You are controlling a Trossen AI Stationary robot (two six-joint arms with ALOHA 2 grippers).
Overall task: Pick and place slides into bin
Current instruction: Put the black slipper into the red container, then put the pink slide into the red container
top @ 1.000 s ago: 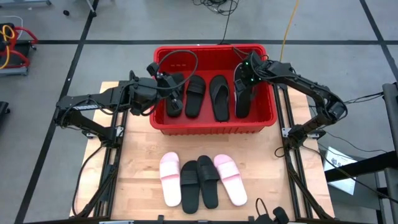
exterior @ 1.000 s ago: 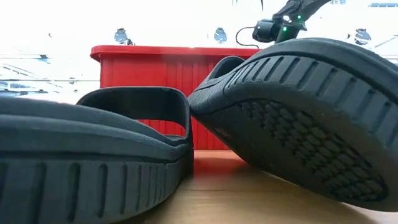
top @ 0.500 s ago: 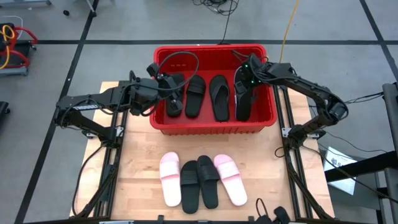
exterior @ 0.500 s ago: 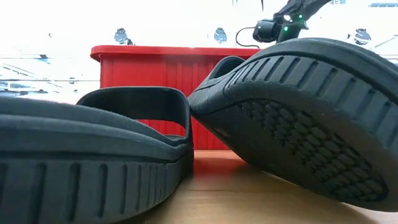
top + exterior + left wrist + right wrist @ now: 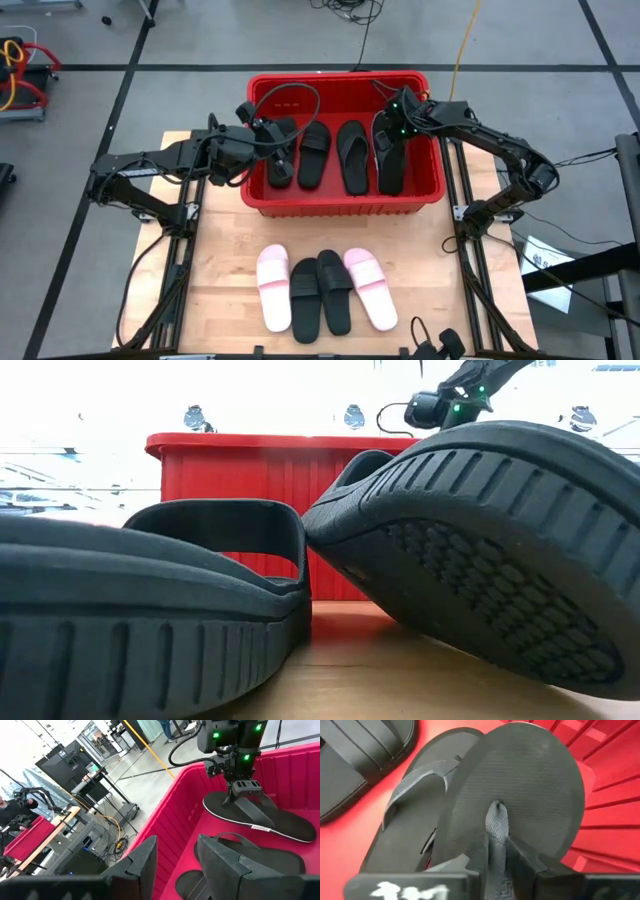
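Red bin [image 5: 345,203], upper centre, holds four slides, the right gripper [image 5: 388,128] barely parted around the fourth's thong strap [image 5: 496,820]; your left gripper [image 5: 283,143] hangs open, and four slides [image 5: 320,289] remain at lower centre.

The light wooden bench [image 5: 220,255] carries the red bin [image 5: 345,203] at its far edge. Near the front edge, four slides lie side by side: a pink slide [image 5: 273,288] on the left, two black slides [image 5: 321,293] touching in the middle, and another pink slide [image 5: 371,288] on the right.
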